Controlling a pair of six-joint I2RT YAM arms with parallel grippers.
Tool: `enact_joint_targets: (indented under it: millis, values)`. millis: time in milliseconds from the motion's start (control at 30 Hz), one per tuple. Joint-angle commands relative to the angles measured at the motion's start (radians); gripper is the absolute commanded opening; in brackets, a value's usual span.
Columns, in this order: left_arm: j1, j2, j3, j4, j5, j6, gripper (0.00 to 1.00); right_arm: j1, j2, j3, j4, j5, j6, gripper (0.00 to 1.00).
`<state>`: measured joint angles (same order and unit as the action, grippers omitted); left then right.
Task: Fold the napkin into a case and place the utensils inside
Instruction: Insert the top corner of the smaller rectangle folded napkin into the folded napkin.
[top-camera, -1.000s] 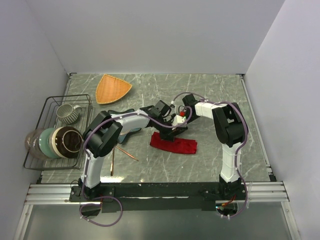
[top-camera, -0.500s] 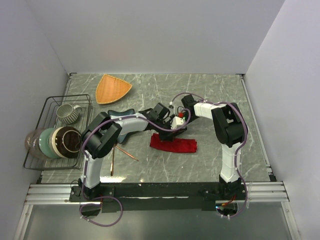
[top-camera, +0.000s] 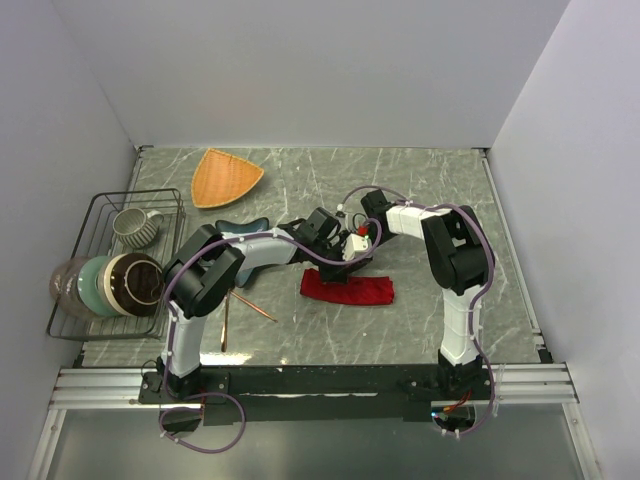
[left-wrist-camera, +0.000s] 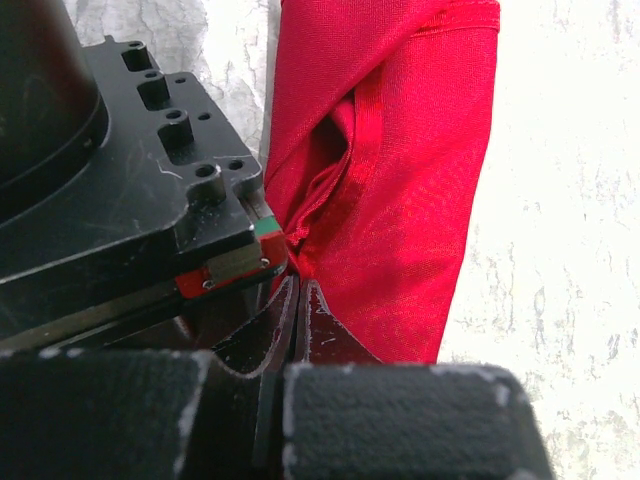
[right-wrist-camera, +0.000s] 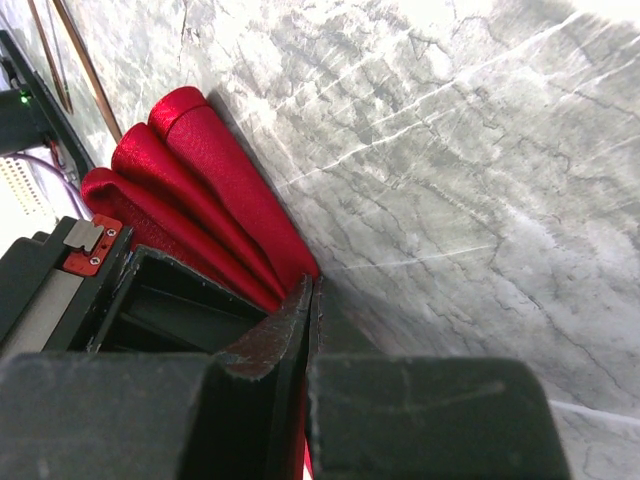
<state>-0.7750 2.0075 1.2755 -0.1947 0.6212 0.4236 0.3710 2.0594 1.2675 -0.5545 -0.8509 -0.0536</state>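
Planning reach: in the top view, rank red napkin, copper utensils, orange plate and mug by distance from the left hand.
1. Red napkin, pinched by the left hand.
2. Copper utensils, near left.
3. Orange triangular plate, far left.
4. Grey mug, leftmost.

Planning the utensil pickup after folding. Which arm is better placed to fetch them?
Left, probably. The utensils lie left of the napkin, beside the left arm; the right arm would have to reach across the napkin. The left gripper and right gripper both pinch it now.
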Motion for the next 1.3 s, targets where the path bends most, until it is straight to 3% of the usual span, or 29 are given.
enact_joint_targets:
  millis: [0, 167, 200, 433, 567, 700, 833, 933, 1067, 1267]
  values:
    - [-0.003, 0.037, 0.022, -0.012, -0.021, 0.032, 0.01, 0.020, -0.057, 0.006, -0.050, 0.015, -0.011, 0.09]
    - [0.002, 0.057, 0.021, -0.061, 0.006, 0.037, 0.01, -0.049, -0.145, 0.067, -0.082, 0.067, 0.052, 0.36]
    - [0.003, 0.062, 0.022, -0.066, 0.014, 0.032, 0.01, -0.059, -0.162, 0.070, -0.090, 0.081, 0.052, 0.48]
    - [0.017, 0.091, 0.048, -0.091, 0.041, 0.011, 0.01, -0.208, -0.313, 0.063, -0.180, 0.203, 0.009, 0.70]
    - [0.031, 0.109, 0.068, -0.101, 0.064, -0.003, 0.01, -0.254, -0.459, -0.087, -0.168, 0.355, 0.016, 0.72]
    - [0.039, 0.132, 0.088, -0.107, 0.078, -0.020, 0.01, -0.346, -0.716, -0.255, -0.013, 0.400, 0.052, 0.74]
    - [0.042, 0.145, 0.093, -0.107, 0.081, -0.026, 0.01, -0.362, -0.856, -0.345, 0.018, 0.431, -0.055, 0.74]
    - [0.042, 0.157, 0.100, -0.114, 0.083, -0.031, 0.01, -0.298, -0.903, -0.379, 0.002, 0.519, -0.133, 0.74]
    - [0.049, 0.171, 0.111, -0.121, 0.092, -0.045, 0.01, -0.065, -0.985, -0.474, 0.086, 0.700, -0.178, 0.74]
    - [0.051, 0.180, 0.116, -0.123, 0.095, -0.063, 0.01, 0.118, -0.967, -0.571, 0.203, 0.901, -0.229, 0.70]
